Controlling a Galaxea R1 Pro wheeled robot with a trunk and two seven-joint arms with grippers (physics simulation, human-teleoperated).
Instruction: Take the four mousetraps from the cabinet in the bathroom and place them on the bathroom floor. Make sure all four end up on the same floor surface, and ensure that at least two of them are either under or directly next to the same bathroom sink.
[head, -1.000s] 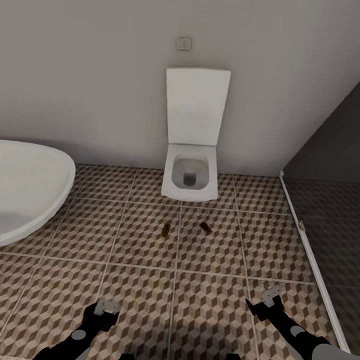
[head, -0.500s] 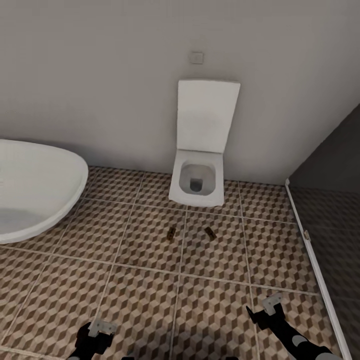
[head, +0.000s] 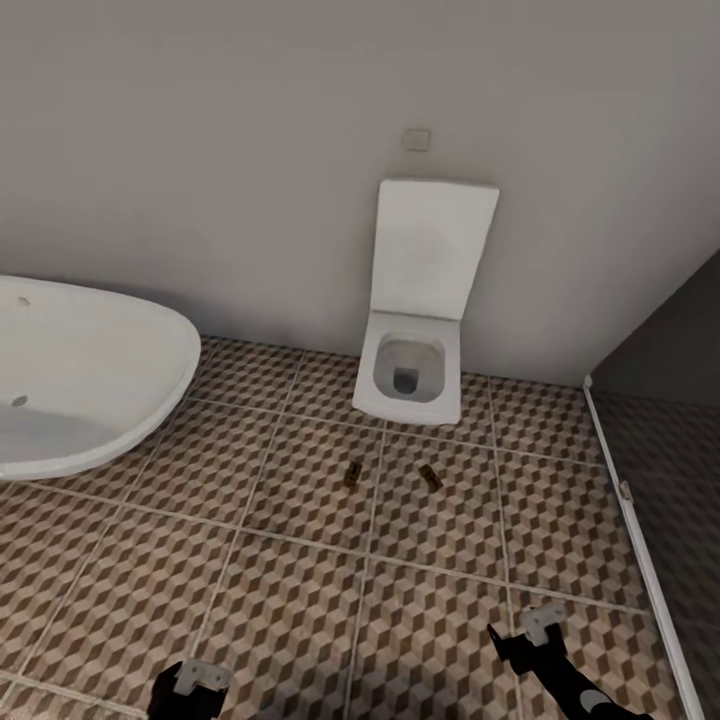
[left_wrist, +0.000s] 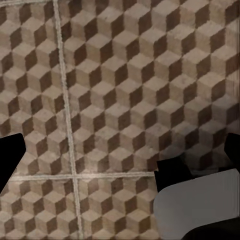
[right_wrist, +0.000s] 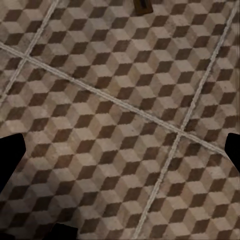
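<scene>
Brown cube-pattern floor (head: 300, 590) fills the bathroom, and two traps (head: 352, 476) (head: 430, 476) lie on it just in front of the toilet (head: 412, 375), well apart from the tub (head: 80, 380), with no sink near them. Both the left gripper (head: 200, 680) and the right gripper (head: 535, 625) hang low over bare tiles with fingers spread and nothing held. These traps could end up too far from a sink, so the job might fail; they are too small to make out well, and the arms are cut off by the frame's edge.
</scene>
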